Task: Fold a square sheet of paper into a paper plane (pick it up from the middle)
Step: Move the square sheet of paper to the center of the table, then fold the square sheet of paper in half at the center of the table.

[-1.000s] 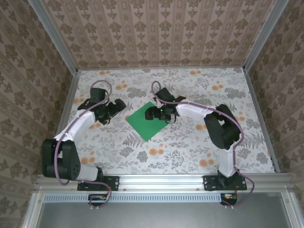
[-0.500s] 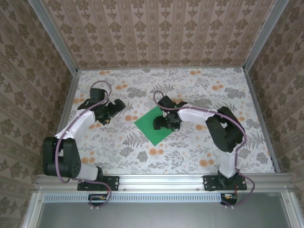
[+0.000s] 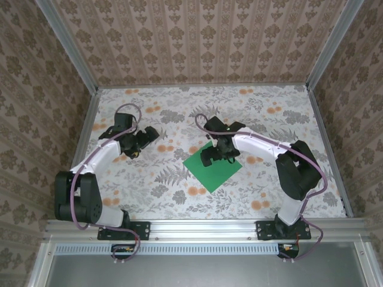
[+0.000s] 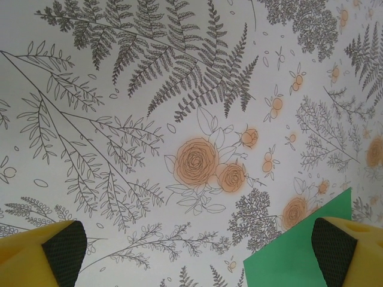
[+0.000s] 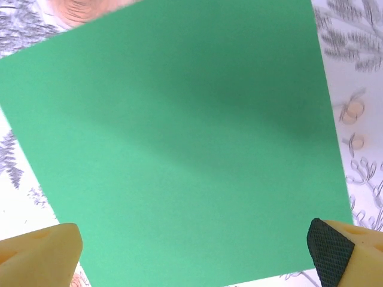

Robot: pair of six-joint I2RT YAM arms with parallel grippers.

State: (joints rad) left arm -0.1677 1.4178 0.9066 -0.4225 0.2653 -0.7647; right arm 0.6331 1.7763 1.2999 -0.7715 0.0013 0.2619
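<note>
The square sheet of paper (image 3: pixel 213 169) lies flat and unfolded on the floral table (image 3: pixel 269 110), a little right of the middle; it is turned like a diamond, one corner to the far side and one to the near side; no crease shows on it. The right gripper (image 3: pixel 210 156) reaches in from the right and hangs over the sheet's middle; in the right wrist view its jaws are released and stand wide apart, with a yellow fingertip (image 5: pixel 42 251) at the lower left and a black-padded one at the lower right; the green sheet spreads flat beneath and between them, and nothing is pinched; whether the tips touch the paper I cannot tell. The left gripper (image 3: pixel 145 135) sits well apart to the left of the sheet, over bare table; its jaws are likewise released, wide and empty; in the left wrist view one corner of the sheet lies just beside the right-hand pad.
</note>
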